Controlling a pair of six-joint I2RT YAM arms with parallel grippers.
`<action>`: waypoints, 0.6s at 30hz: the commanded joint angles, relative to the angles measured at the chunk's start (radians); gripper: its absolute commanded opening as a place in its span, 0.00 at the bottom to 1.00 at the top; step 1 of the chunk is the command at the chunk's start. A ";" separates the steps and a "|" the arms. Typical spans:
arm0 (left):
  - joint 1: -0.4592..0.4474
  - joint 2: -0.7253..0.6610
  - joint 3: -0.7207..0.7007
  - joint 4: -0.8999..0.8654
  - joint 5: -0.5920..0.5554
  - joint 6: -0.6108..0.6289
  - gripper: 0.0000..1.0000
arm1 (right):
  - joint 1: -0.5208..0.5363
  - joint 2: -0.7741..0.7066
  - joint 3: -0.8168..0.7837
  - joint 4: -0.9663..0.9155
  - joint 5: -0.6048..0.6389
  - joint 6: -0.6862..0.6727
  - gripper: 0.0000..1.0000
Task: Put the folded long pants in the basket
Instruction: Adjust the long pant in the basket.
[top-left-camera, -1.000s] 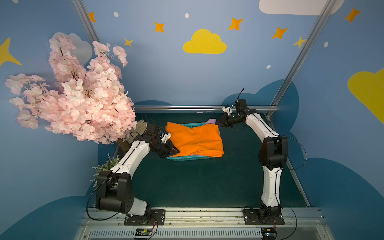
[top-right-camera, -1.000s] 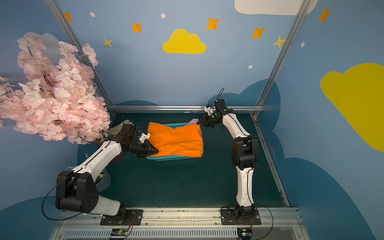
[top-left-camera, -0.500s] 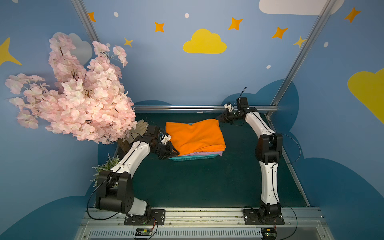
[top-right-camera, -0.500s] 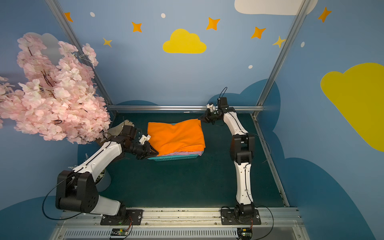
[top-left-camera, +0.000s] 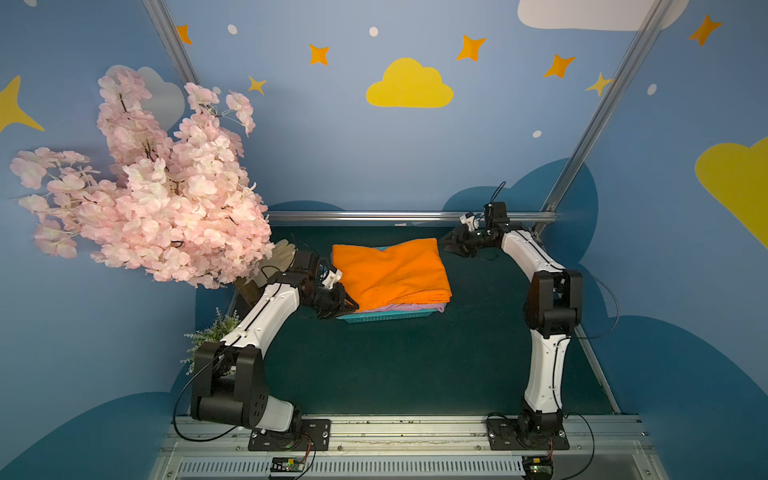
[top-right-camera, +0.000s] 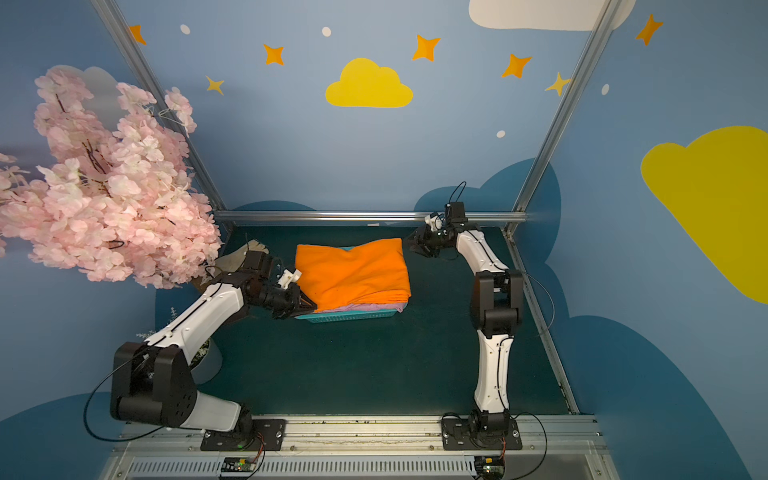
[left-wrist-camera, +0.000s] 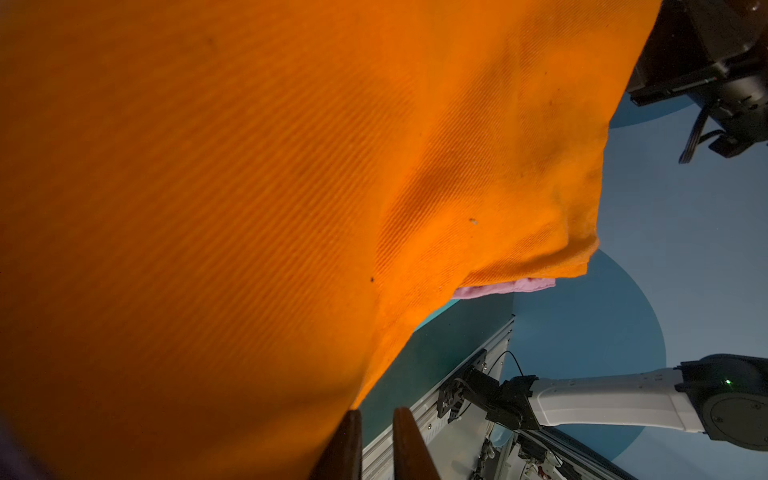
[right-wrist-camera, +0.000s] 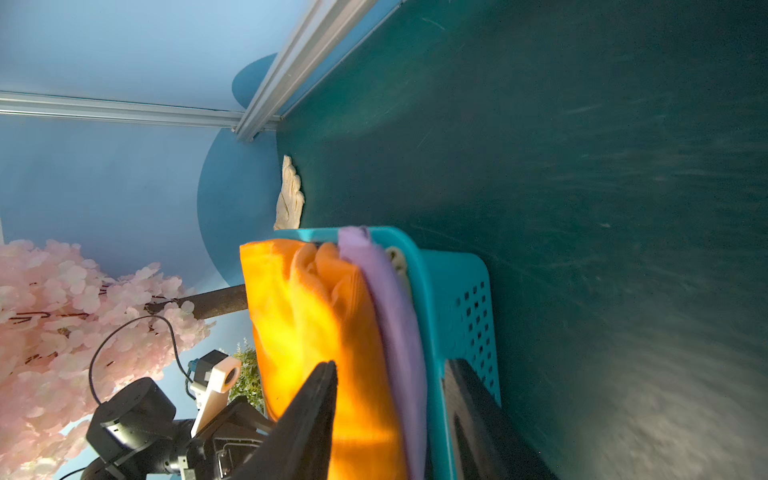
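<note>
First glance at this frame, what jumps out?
The bright orange pants jump out first, topping the pile in the turquoise basket at the middle of the green table. Next is the big pink blossom tree looming over the left side. The left gripper and right gripper sit at opposite corners of the pile.

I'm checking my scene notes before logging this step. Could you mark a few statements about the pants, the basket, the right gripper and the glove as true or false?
1. The orange pants lie on top of the pile in the basket. True.
2. The right gripper is shut on the orange pants. False: its jaws stand open and hold nothing, just off the pants' far right corner.
3. The lilac pants show beneath the orange pants. True.
4. The cream glove lies inside the basket. False: it lies on the table, off to the basket's side by the blossom tree.
</note>
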 joint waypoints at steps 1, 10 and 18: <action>0.006 -0.038 0.033 -0.015 0.022 0.005 0.20 | 0.001 -0.207 -0.123 0.016 0.037 -0.030 0.47; 0.006 -0.030 0.015 -0.010 0.011 0.005 0.20 | 0.080 -0.406 -0.492 0.019 0.035 -0.032 0.53; 0.006 -0.045 0.000 -0.012 0.001 0.006 0.20 | 0.113 -0.455 -0.602 0.006 0.037 -0.060 0.43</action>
